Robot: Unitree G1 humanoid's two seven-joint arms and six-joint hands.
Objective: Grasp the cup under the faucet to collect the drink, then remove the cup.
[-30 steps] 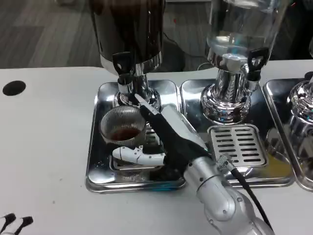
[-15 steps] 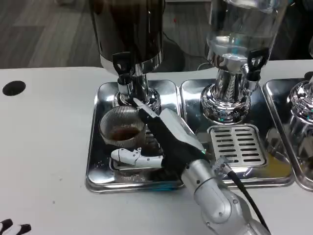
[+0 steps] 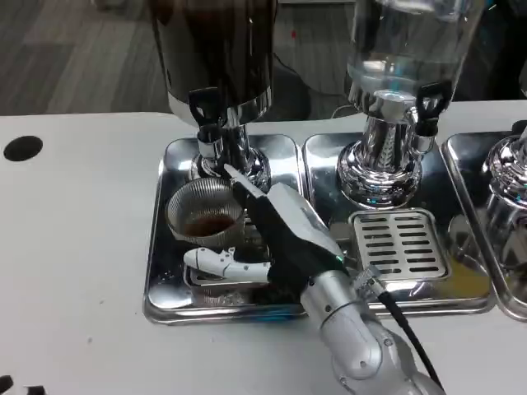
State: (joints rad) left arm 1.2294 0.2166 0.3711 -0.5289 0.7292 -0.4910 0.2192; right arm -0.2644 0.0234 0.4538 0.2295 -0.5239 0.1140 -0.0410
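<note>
Head view cuts off both drink dispensers at the top, and the left hand [image 3: 20, 387] shows only as dark fingertips at the bottom edge, so whether its fingers are apart or together cannot be told. The ribbed clear cup [image 3: 206, 214], with a little brown drink in it, is held above the steel drip tray [image 3: 160, 247] just below the black faucet [image 3: 206, 115]. The right hand [image 3: 276, 234] wraps the cup: a white finger beneath its front, dark fingers along its right side.

right hand [image 3: 276, 239] and cup [image 3: 205, 216] shifted slightly left, left hand fingertips [image 3: 6, 384] moved nearer the bottom edge of the view
</note>
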